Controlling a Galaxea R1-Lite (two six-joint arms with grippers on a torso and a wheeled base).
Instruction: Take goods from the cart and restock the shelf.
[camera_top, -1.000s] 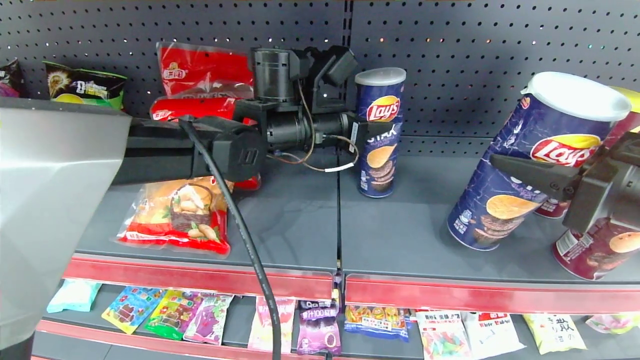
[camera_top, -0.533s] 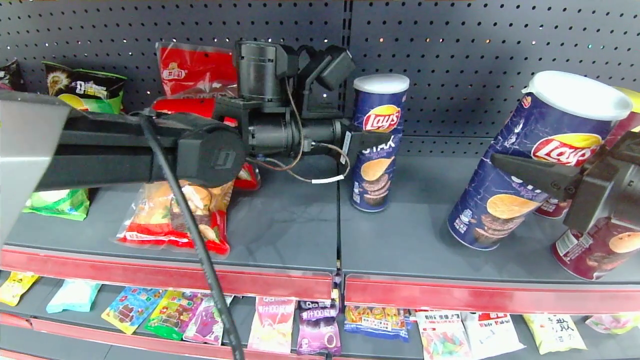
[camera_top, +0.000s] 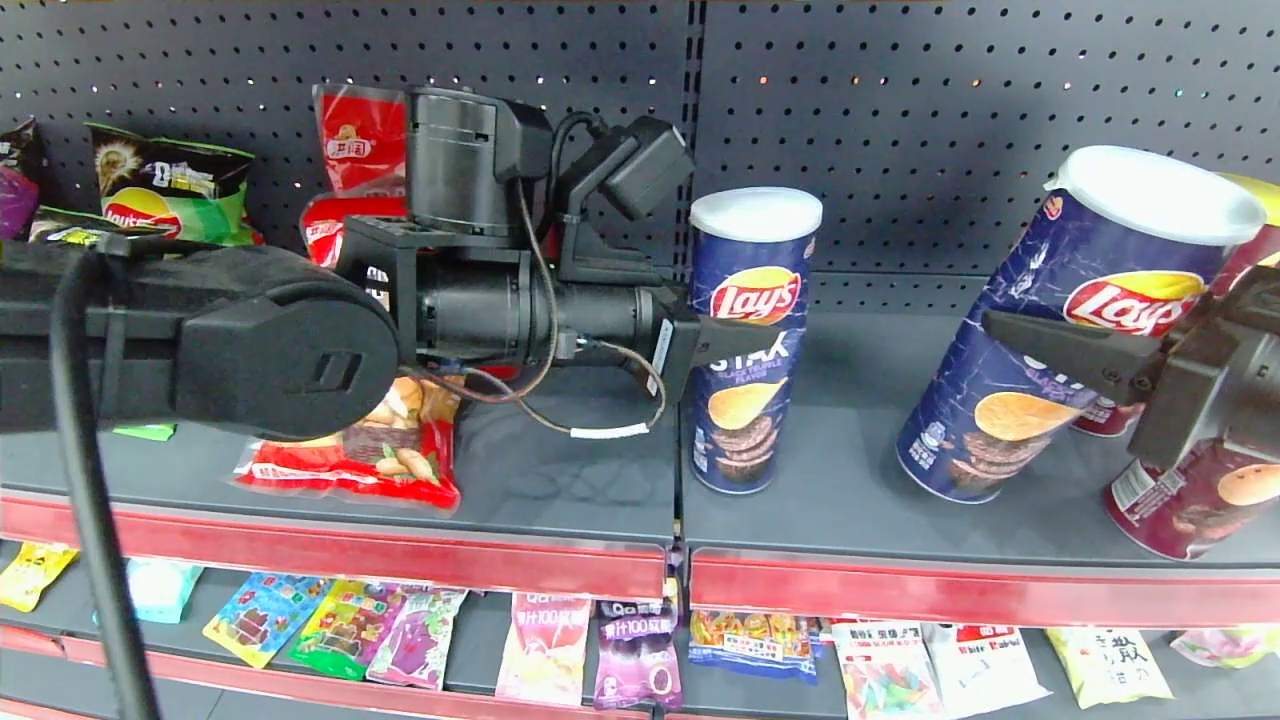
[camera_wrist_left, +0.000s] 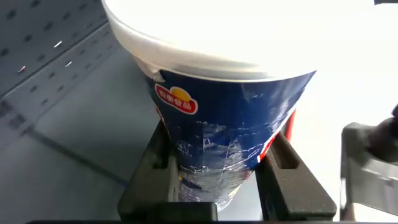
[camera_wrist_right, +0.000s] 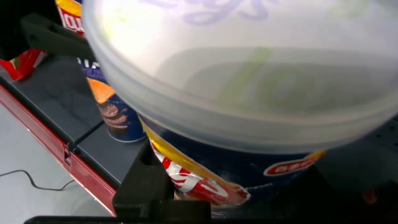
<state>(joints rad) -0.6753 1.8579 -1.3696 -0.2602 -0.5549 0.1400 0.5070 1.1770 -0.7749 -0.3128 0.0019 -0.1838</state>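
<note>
Top shelf (camera_top: 560, 470), grey deck with a red front lip. Two blue chip cans, each held in a claw.

Left gripper (camera_top: 745, 340) (camera_wrist_left: 217, 186) is clamped on the left blue can (camera_top: 752, 335) (camera_wrist_left: 230, 143), a finger on either side of it. This can is upright near the middle of the shelf, at 3 o'clock from the peanut bag (camera_top: 365, 450). Can't tell if its base touches the deck.

Right gripper (camera_top: 1050, 345) (camera_wrist_right: 217, 193) is closed around the right blue can (camera_top: 1075, 320) (camera_wrist_right: 249, 124). This one is tilted, its white lid leaning toward 1 o'clock. It sits at 3 o'clock from the left blue can, well apart from it.

One dark-red can (camera_top: 1190, 500) sits just beside the tilted one, at its 4 o'clock, with a sliver of another red can behind.

Back left holds two red bags (camera_top: 360, 130) and several chip bags (camera_top: 170, 180) at 9 o'clock from them. One peanut bag lies flat out front.

The lower shelf holds about a dozen small sachets (camera_top: 640, 650) in a row.
</note>
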